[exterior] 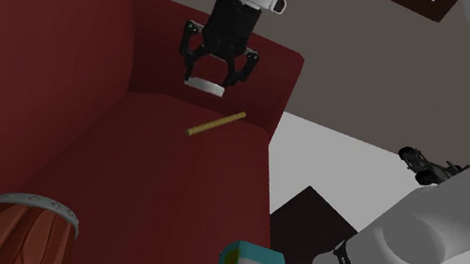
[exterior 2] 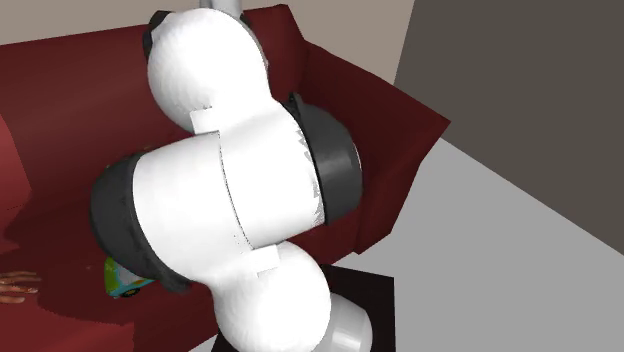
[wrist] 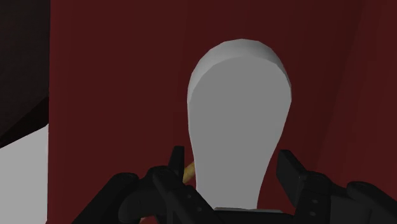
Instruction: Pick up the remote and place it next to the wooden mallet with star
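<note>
Dim, flat light — the red sofa [exterior: 151, 181] sits murky, the white arm [exterior 2: 240, 190] bright, the remote's [wrist: 238, 127] face shaded grey.

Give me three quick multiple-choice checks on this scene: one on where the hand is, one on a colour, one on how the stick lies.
1. Where is the hand?
A. Over the drum.
B. At the remote, near the far arm of the sofa.
C. Down by the floor.

2. What colour is the sofa?
A. Blue.
B. Green.
C. Dark red.

3. How is the wooden stick?
A. Lying flat on the seat.
B. Standing upright.
C. Carried in the hand.

Answers: 1 B, the shoulder view shows the pale remote right at the hand's tip, against the far arm. 2 C, the seat, back and arm are all dark red. 3 A, the stick lies flat on the seat, apart from the hand.
</note>
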Motion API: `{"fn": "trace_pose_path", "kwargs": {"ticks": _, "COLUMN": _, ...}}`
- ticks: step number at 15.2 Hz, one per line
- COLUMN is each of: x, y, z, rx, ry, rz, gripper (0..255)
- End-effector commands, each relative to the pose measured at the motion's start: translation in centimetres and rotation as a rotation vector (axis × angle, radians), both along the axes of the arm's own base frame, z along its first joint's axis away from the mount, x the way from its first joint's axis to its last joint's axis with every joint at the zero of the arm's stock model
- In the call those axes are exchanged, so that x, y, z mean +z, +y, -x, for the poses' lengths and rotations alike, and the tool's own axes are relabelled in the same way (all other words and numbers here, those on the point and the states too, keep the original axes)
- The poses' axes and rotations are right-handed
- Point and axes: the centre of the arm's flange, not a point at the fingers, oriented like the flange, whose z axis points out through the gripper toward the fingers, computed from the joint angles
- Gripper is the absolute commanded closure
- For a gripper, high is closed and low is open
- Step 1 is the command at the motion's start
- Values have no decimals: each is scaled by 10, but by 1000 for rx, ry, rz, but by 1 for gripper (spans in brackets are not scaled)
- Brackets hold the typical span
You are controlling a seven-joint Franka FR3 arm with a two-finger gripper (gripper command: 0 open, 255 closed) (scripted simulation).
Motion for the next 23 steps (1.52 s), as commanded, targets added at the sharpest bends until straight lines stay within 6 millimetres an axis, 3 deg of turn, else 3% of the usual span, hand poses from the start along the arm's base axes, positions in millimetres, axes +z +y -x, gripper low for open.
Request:
{"fn": "trace_pose_path", "kwargs": {"ticks": 1, "x": 0, "y": 26, "z": -6, "rx": -3, "ry": 0, "rz": -2, "gripper": 255}}
{"fn": "trace_pose_path", "kwargs": {"ticks": 10, "x": 1, "y": 139, "z": -41, "rx": -3, "ry": 0, "rz": -2, "gripper": 255}}
{"fn": "trace_pose_path", "kwargs": {"ticks": 23, "x": -67, "y": 139, "z": -41, "rx": -3, "ry": 0, "rz": -2, "gripper": 255}}
